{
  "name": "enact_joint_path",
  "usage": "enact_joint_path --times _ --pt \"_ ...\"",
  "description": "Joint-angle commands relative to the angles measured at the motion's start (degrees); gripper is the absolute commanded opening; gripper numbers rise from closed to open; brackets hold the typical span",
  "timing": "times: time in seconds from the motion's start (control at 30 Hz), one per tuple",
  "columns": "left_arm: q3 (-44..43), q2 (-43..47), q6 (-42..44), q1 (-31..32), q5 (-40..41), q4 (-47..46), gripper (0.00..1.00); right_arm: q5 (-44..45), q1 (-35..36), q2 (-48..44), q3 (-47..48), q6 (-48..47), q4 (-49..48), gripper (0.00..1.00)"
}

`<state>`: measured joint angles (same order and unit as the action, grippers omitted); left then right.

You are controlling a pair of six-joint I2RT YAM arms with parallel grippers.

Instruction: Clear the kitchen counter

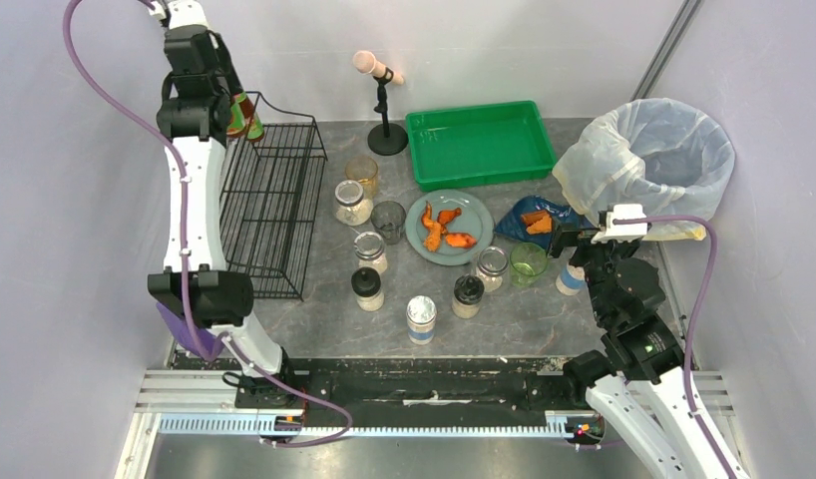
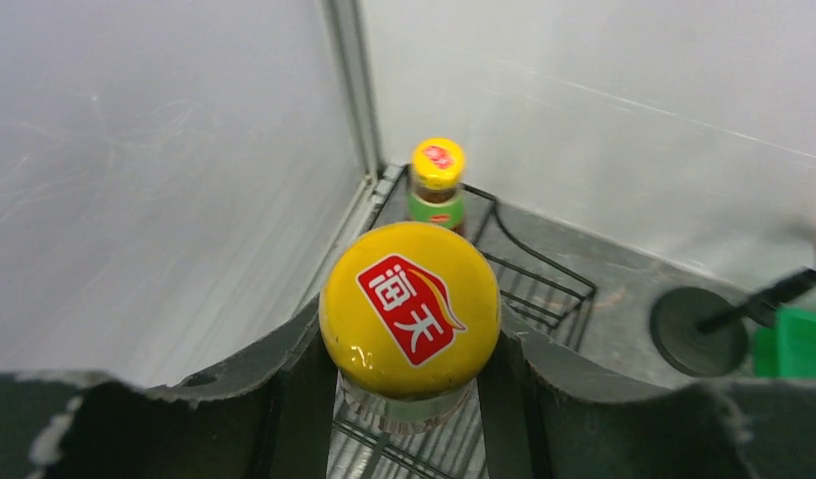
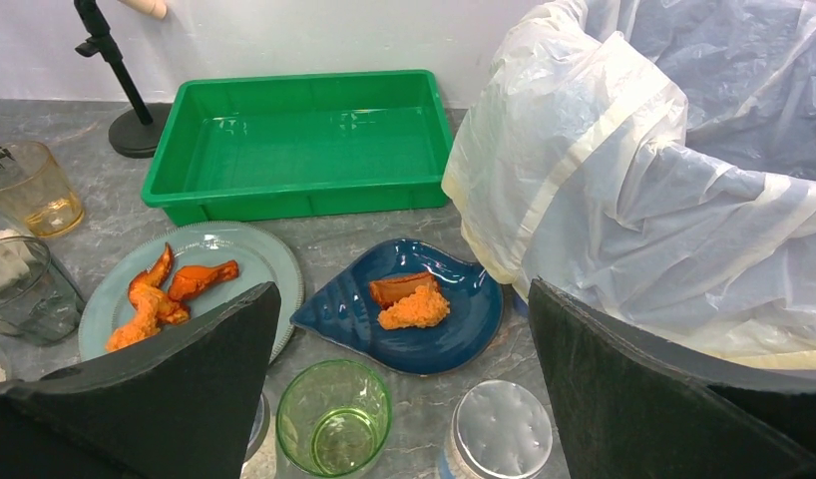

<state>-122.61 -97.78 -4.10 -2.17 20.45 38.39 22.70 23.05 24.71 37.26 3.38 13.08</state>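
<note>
In the left wrist view my left gripper (image 2: 409, 344) is shut on a yellow-lidded sauce jar (image 2: 409, 309), held just above the wires of the black wire rack (image 2: 544, 289). A second yellow-lidded jar (image 2: 437, 180) stands in the rack's far corner. From the top view the left gripper (image 1: 212, 78) is over the rack's back end. My right gripper (image 3: 402, 291) stands open above the kitchen counter (image 1: 524, 319), over a green glass (image 3: 334, 416) and a silver-lidded jar (image 3: 502, 429), touching neither.
On the counter stand several jars (image 1: 421, 317) and glasses (image 1: 388, 220), a grey plate (image 1: 476, 212) with orange food, and a blue plate (image 3: 454, 329) with food. A green tray (image 1: 479, 143) and a microphone stand (image 1: 387, 135) are at the back. A bagged bin (image 1: 658, 160) is at the right.
</note>
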Motion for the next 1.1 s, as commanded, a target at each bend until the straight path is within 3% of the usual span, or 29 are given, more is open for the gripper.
enact_joint_path --times 0.0,0.43,1.07 --pt "-4.4 -1.1 -3.5 -4.2 0.2 -9.3 0.02 -0.4 0.1 0.2 0.1 -0.5 -2.4 0.98" --pt "4.4 -5.0 -3.4 -5.6 2.0 -20.3 0.02 1.4 0.1 2.3 -0.5 -1.3 -3.0 0.98" --pt "17.4 -6.4 -7.0 -6.8 2.1 -27.7 0.02 1.5 0.1 3.4 -1.3 -1.7 -3.3 0.98"
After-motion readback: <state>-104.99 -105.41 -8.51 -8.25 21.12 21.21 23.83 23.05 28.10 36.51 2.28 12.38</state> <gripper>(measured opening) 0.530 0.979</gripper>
